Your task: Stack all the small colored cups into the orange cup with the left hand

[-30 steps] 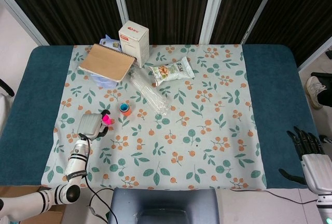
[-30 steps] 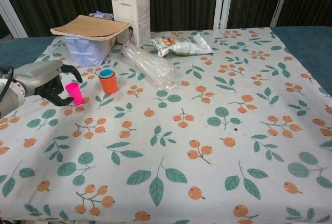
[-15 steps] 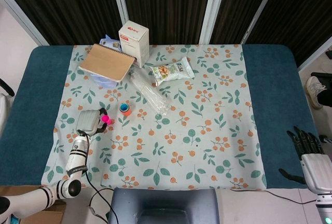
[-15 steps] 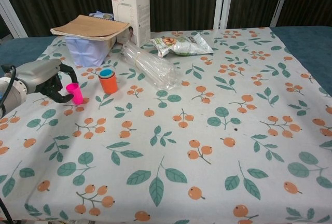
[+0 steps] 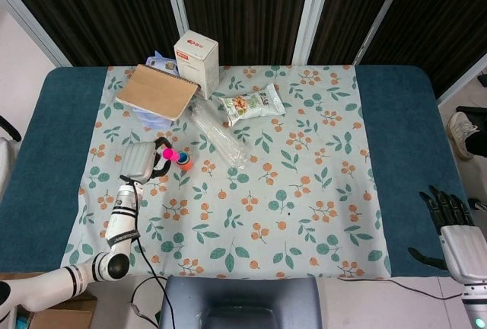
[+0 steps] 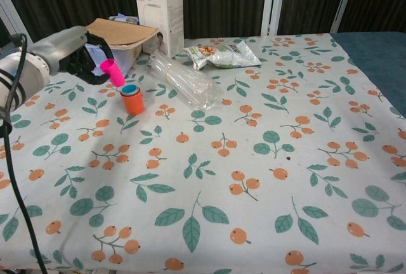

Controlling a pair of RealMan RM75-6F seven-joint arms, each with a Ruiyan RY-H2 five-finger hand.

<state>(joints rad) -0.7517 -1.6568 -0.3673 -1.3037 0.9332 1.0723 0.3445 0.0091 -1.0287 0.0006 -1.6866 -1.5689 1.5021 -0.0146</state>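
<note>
Left hand: I had my left hand (image 6: 76, 55) raised above the table's left side, fingers pinching the pink cup (image 6: 111, 71), which tilted with its mouth up and to the left.
Pink cup: it hung in the air just beside and above the orange cup (image 6: 132, 100), not touching it.
Orange cup: it stood upright on the floral tablecloth (image 6: 254, 179), left of centre, with a blue cup (image 6: 130, 89) nested inside.
Right hand: my right hand (image 5: 455, 226) sat off the table's near right corner, fingers spread, holding nothing.
Nearby: a clear plastic bottle (image 6: 184, 82) lay on its side close to the orange cup, toward the far edge; a spiral notebook (image 6: 114, 33) rested on a container right behind my left hand.
Far edge: a white carton (image 6: 159, 14) stood upright, with a snack packet (image 6: 223, 54) beside it.
</note>
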